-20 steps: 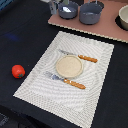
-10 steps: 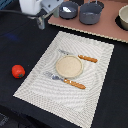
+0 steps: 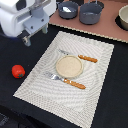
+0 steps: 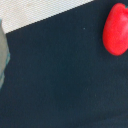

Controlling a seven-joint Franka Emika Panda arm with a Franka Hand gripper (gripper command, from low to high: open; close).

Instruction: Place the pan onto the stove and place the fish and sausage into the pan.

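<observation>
The red tomato [image 3: 18, 71] lies on the dark table at the exterior view's left, beside the striped placemat [image 3: 95, 55]. It also shows in the wrist view [image 4: 116, 29], on dark cloth. The blue-grey pan [image 3: 68, 8] stands on the pinkish stove [image 3: 107, 27] at the back. A small pale thing lies in the pan, too blurred to tell whether it is the fish. My gripper [image 3: 35, 34] hangs above the table's back left, up and away from the tomato. Its jaws look apart and hold nothing.
A deeper grey pot [image 3: 91, 12] stands on the stove beside the pan, and a pale bowl [image 3: 123, 17] is at the right edge. On the placemat are a tan plate [image 3: 68, 65], a knife [image 3: 82, 57] and a fork [image 3: 67, 81] with orange handles.
My arm has come into view from the upper left and moved further over the table's back left corner. The tomato, pan and placemat things have not moved.
</observation>
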